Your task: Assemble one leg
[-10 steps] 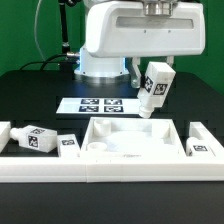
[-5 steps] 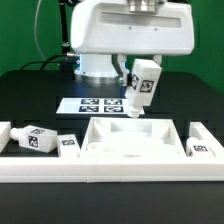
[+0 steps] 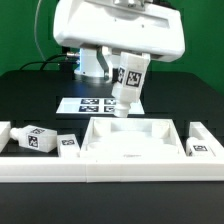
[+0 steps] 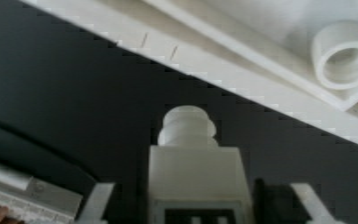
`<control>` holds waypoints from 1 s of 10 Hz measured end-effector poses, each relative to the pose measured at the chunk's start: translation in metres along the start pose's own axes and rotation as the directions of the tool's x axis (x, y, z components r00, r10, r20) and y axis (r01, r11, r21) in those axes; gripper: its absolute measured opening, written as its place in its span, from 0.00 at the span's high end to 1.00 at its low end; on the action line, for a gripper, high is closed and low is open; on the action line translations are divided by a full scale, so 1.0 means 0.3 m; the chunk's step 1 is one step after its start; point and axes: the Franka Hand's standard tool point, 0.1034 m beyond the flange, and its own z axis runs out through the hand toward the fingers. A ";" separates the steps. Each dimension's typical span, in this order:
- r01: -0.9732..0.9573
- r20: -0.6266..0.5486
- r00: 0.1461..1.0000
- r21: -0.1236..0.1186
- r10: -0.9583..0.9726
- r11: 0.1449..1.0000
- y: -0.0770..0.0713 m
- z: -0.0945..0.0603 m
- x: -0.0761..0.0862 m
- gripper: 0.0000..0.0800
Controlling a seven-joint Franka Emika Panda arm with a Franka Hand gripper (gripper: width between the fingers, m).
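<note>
Pickup complete. Held clamped in the gripper (image 3: 128,64): the leg (image 3: 126,88), airborne, tilted, rounded tip down, high above the near side of the tabletop (image 3: 97,126), well in front of the marker board (image 3: 88,104). Not yet seated in any socket. Remaining, by judgement: carry to the round socket (image 4: 345,55), set upright, insert and twist home.

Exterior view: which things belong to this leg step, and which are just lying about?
In the job: the leg, clamped in the gripper; the tabletop near its tip, likely its target.
Lying about: spare legs at the exterior view's left, another at its right; the marker board.
</note>
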 end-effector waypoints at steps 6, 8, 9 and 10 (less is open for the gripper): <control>-0.175 0.034 0.984 0.078 0.172 0.982 -0.157 0.027 0.048 0.65; -0.171 0.038 0.985 0.072 0.169 0.983 -0.143 0.029 0.039 0.65; -0.177 0.039 0.984 0.073 0.175 0.981 -0.148 0.030 0.037 0.65; -0.196 0.050 0.980 0.080 0.192 0.977 -0.170 0.038 0.018 0.65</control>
